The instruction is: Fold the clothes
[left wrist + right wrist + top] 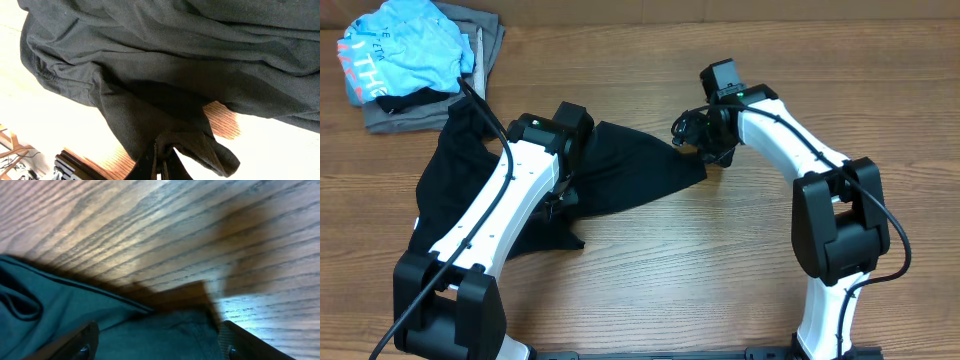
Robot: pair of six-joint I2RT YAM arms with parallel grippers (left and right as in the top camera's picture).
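The clothes, a black T-shirt [630, 165], lie crumpled across the middle-left of the wooden table. My left gripper [560, 197] is over the shirt's lower middle. In the left wrist view that gripper [162, 159] is shut on a pinched fold of the black fabric [175, 75], which hangs in creases above it. My right gripper [692, 135] is at the shirt's right corner. In the right wrist view it [159, 341] stands open, its fingers wide apart on either side of the shirt's corner [150, 335], just above the cloth.
A light blue shirt [405, 50] lies on a grey garment [488, 45] at the back left corner, just beyond the black shirt's left end. Bare wood table [720, 270] stretches to the right and front. A dark frame [75, 167] shows at the table's edge.
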